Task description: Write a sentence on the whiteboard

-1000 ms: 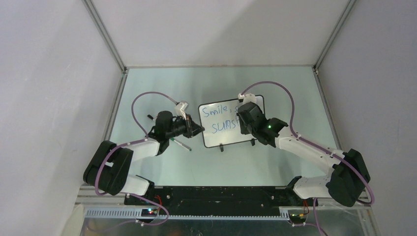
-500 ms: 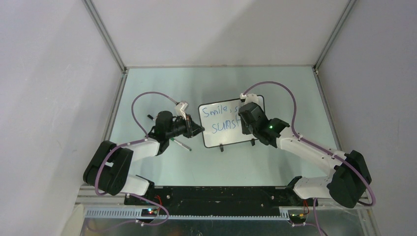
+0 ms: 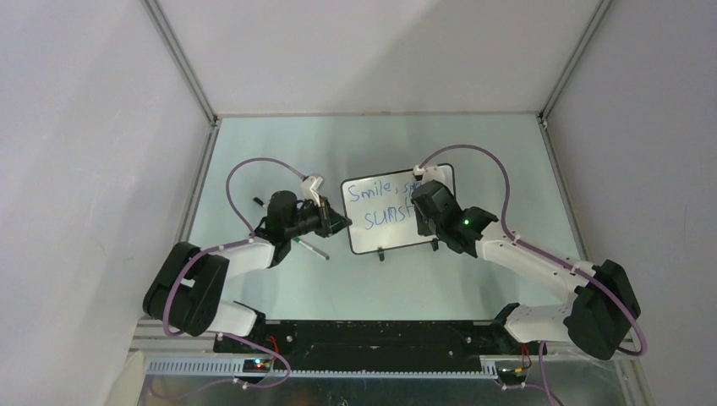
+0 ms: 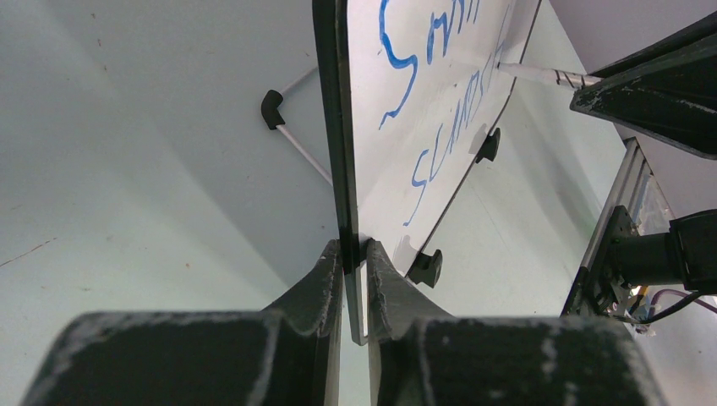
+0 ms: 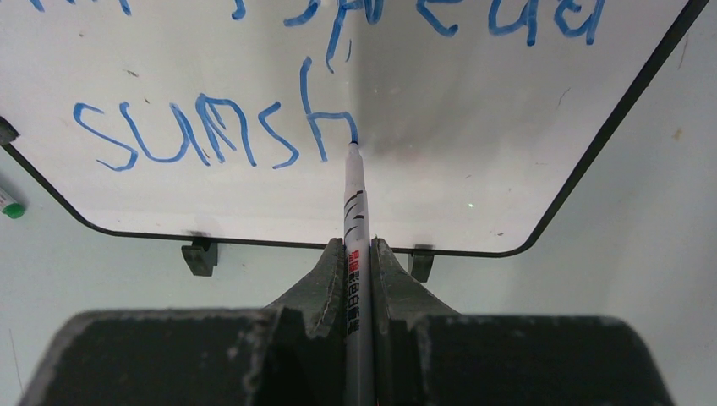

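Top external view: the small glossy white whiteboard with a thin black frame [image 3: 378, 240] stands near the middle of the pale green table [image 3: 338, 144]. Its long axis runs from the table's left edge toward its right edge, and its face tips toward my bases.

Left wrist view: my left gripper [image 4: 355, 249] pinches the board's left edge.

Right wrist view: my right gripper [image 5: 358, 247] is clamped on a slim white marker pen [image 5: 355, 199]. The pen points straight away from me. Its tip touches the foot of the "h" in the blue handwritten sentence [image 5: 211, 135], whose lower line reads "sunsh".
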### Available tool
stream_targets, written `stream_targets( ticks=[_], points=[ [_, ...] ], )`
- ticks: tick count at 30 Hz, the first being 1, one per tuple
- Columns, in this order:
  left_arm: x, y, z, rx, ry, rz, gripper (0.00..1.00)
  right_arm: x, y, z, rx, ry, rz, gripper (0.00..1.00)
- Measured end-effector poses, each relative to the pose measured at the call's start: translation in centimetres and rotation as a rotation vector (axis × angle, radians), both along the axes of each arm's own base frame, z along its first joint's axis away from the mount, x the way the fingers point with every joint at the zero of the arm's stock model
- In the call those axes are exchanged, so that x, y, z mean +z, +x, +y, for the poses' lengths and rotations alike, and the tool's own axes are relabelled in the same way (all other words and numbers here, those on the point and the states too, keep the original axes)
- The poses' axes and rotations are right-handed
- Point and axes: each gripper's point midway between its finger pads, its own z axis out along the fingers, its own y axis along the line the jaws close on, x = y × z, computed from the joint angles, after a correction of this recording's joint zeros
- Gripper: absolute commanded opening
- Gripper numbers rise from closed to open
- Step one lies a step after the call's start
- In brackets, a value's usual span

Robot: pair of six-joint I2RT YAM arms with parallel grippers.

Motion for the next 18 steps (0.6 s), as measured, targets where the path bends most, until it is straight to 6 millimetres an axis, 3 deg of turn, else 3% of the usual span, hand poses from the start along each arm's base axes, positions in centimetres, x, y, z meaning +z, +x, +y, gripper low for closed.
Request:
stream_targets(
  ticks=[11,18],
  points=[
    [0.0,0.0,0.0,0.000,0.000,0.000,0.06,-0.3,-0.7,-0.2,0.005,0.009,0.009,0.00],
    [0.0,0.0,0.0,0.000,0.000,0.000,0.05,1.5,-0.7,-0.3,0.006,0.050,-0.035,0.00]
  ],
)
